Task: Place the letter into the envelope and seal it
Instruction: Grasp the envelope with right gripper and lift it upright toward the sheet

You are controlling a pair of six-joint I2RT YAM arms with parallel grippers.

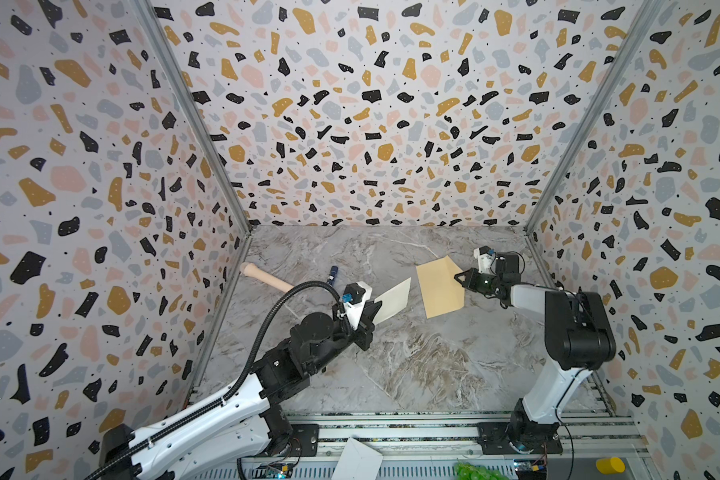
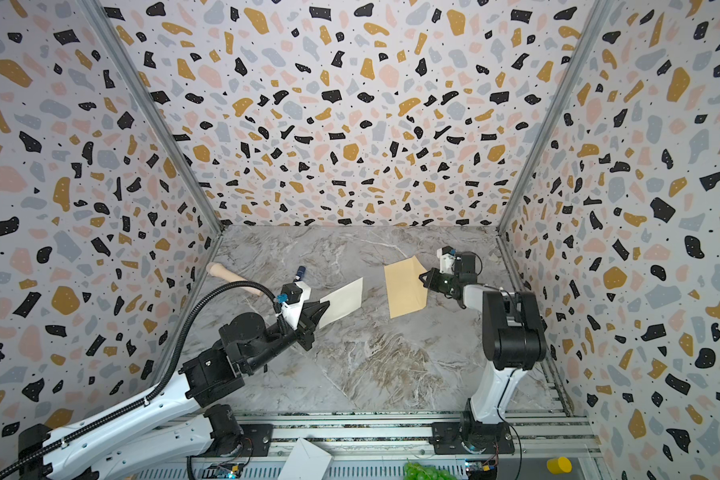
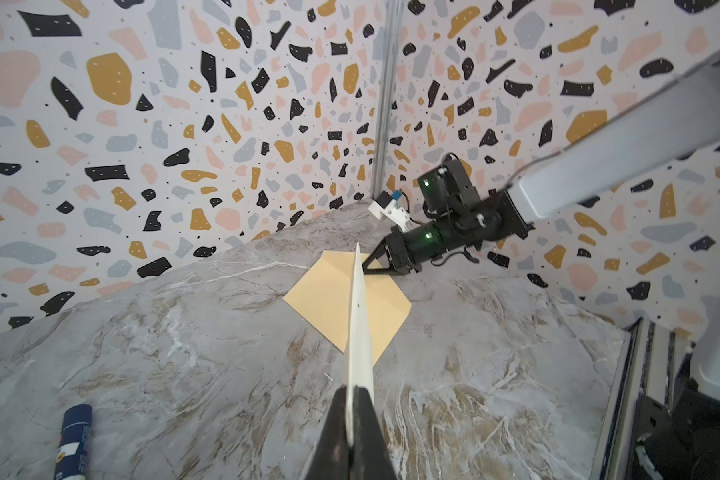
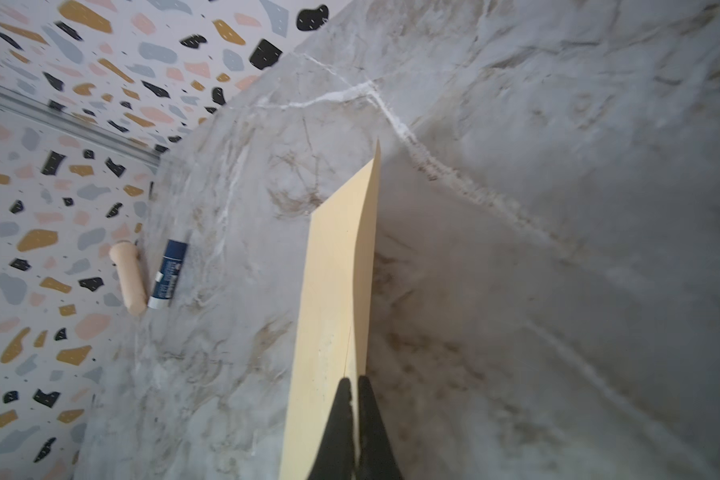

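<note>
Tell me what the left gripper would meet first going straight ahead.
Probably the envelope: the left gripper, shut on the letter, points at it; the letter's edge would arrive first. Height is unclear.

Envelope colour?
Plain tan; the envelope shows best in the left wrist view.

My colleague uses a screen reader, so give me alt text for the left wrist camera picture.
The left gripper pinches the cream letter edge-on, pointed at the tan envelope on the marble table, whose far edge the right gripper grips. A blue tube lies nearby.
</note>
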